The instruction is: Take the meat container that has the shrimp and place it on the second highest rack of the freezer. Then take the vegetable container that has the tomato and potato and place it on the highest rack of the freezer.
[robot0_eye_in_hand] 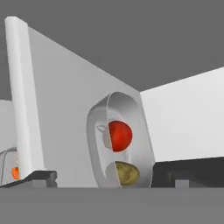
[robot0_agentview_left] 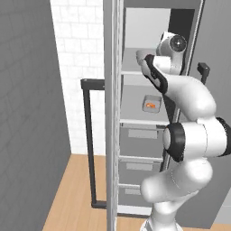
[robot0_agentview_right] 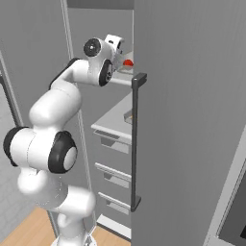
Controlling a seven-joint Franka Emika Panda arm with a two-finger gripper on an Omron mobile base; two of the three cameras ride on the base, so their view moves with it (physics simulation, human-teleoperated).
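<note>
Hand view shows the vegetable container [robot0_eye_in_hand: 120, 146] lying on the highest rack [robot0_eye_in_hand: 65, 118] of the freezer [robot0_agentview_left: 149, 13], with the tomato [robot0_eye_in_hand: 119, 135] and the potato [robot0_eye_in_hand: 127, 173] inside it, side by side. The gripper [robot0_eye_in_hand: 105, 181] stands just before the tray with its dark fingers [robot0_eye_in_hand: 37, 177] wide apart, holding nothing. On the shelf below, near its right edge in the left base view, the meat container [robot0_agentview_left: 152, 103] carries the shrimp [robot0_agentview_left: 151, 106]

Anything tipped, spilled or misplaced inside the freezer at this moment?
Nothing stands out. The small tray with the shrimp sits flat on the lower shelf; the wider tray holds tomato and potato on the top shelf.
</note>
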